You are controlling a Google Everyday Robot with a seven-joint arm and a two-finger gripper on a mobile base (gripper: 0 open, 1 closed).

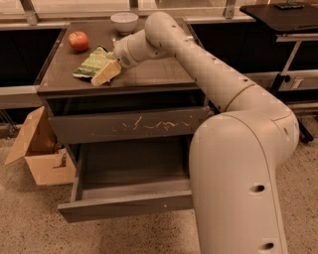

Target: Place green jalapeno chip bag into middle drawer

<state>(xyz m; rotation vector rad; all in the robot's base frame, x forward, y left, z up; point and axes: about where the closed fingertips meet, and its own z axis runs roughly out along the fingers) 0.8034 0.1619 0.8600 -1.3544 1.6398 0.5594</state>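
Observation:
The green jalapeno chip bag (90, 63) lies flat on the dark cabinet top (149, 74), left of centre, next to a red apple (78, 40). My gripper (105, 73) reaches in from the right and sits low at the bag's right edge, over its near corner. Whether it touches the bag I cannot tell. The middle drawer (126, 204) is pulled out wide below, its plain grey front facing me, and nothing shows inside it. Above it is the closed drawer front with whitish scratches (134, 124).
A white bowl (124, 21) stands at the back of the cabinet top. An open cardboard box (42, 156) sits on the floor to the left of the drawers. My arm's large body (238, 183) fills the right foreground. A black table (280, 15) is at the far right.

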